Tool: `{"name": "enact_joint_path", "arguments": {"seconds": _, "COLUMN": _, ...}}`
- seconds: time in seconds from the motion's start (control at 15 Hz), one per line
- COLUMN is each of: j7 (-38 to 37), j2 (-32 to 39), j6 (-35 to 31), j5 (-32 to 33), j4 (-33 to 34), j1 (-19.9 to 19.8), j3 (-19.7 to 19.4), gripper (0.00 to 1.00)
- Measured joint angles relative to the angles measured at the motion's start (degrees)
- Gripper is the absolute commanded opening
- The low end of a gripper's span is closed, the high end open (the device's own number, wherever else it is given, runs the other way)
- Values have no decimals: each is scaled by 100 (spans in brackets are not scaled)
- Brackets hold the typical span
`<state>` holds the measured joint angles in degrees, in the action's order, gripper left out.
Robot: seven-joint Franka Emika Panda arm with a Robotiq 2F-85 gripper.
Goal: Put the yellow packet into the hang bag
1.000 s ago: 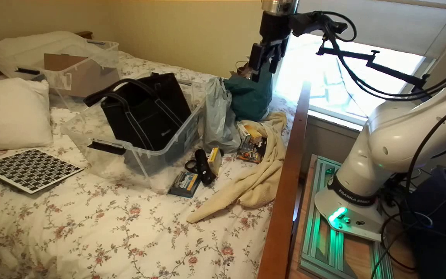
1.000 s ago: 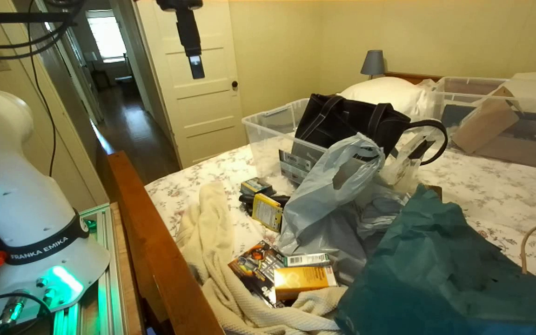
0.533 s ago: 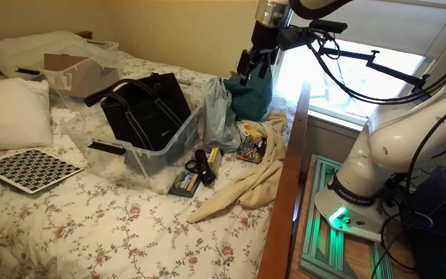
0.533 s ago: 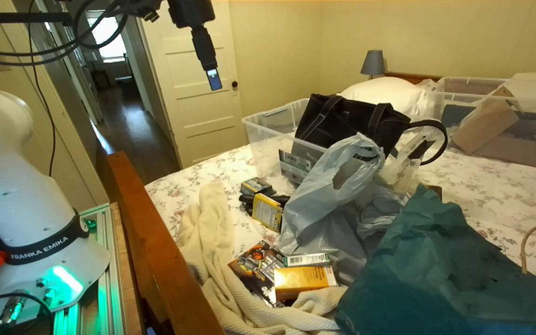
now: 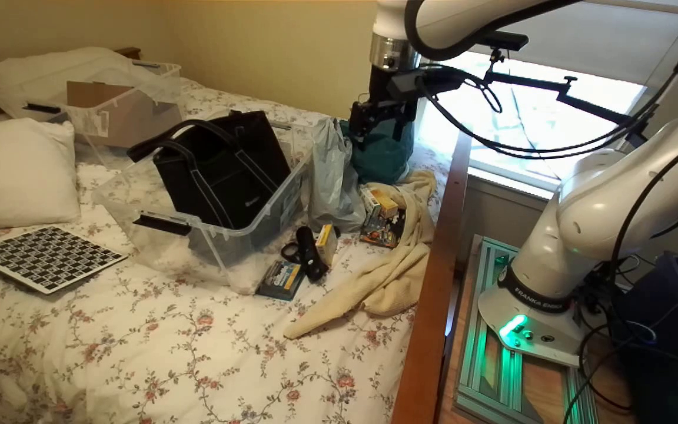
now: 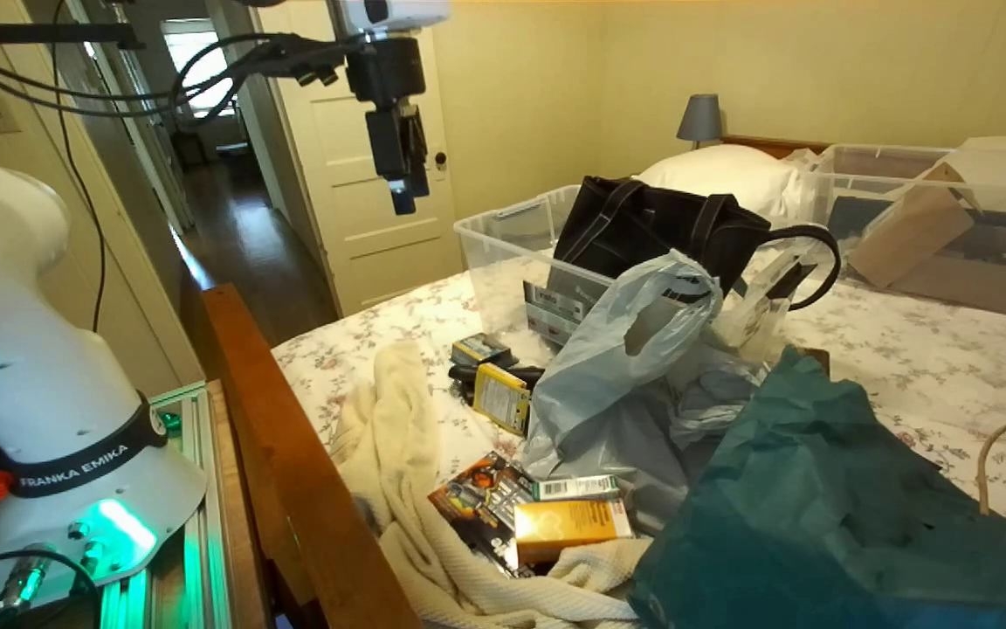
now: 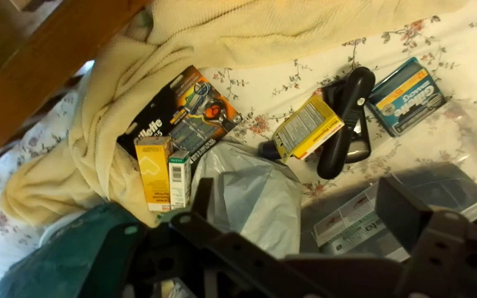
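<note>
- Step in hand (judged): approach for pick-up. The packet (image 7: 307, 126) is not yet grasped; the bag (image 5: 221, 182) is the destination.
- Pincer state: the gripper (image 5: 379, 132) is released. In the wrist view its fingers (image 7: 402, 211) stand wide apart, holding nothing.
- Packet location: on the bed (image 5: 198, 335), inward from the edge at the rail (image 5: 433, 282), with the cloth (image 5: 395, 274) between. It meets the black tool (image 7: 333, 161); whether it rests on or leans against it, cannot tell.
- Caution: the orange box (image 7: 153, 174), nearer the rail edge, is a second candidate for the name. The yellower one is judged likelier.
- Bag location: tilted in the bin (image 5: 248, 231), farther from the rail edge than the packet. Its mouth is not clearly shown.
- Next move (judged): shift clear of the grey sack (image 7: 259, 194), align the fingers across the packet's narrow sides, descend, then close. Avoid pinching the black tool.
- Change from one second ago: in both exterior views the gripper is lower and farther inward from the rail edge. Packet, bag and bin have not shifted.
</note>
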<state>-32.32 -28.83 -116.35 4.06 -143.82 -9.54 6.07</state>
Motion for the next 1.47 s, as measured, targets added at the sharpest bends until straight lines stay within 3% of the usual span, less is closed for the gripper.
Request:
{"name": "enact_joint_path", "arguments": {"seconds": 0.33, "j7": -1449, "j2": 775, "j6": -23, "j5": -38, "j4": 155, "j1": -46, "j3": 44, "gripper": 100}}
{"name": "enact_joint_path", "arguments": {"seconds": 1.07, "j7": -1527, "j2": 1138, "j6": -149, "j5": -36, "j4": 168, "j1": 102, "j3": -29, "gripper": 100}}
{"name": "enact_joint_path", "arguments": {"seconds": 1.47, "j7": -1622, "j2": 2278, "j6": -1378, "j5": -103, "j4": 189, "j1": 429, "j3": -31, "gripper": 100}}
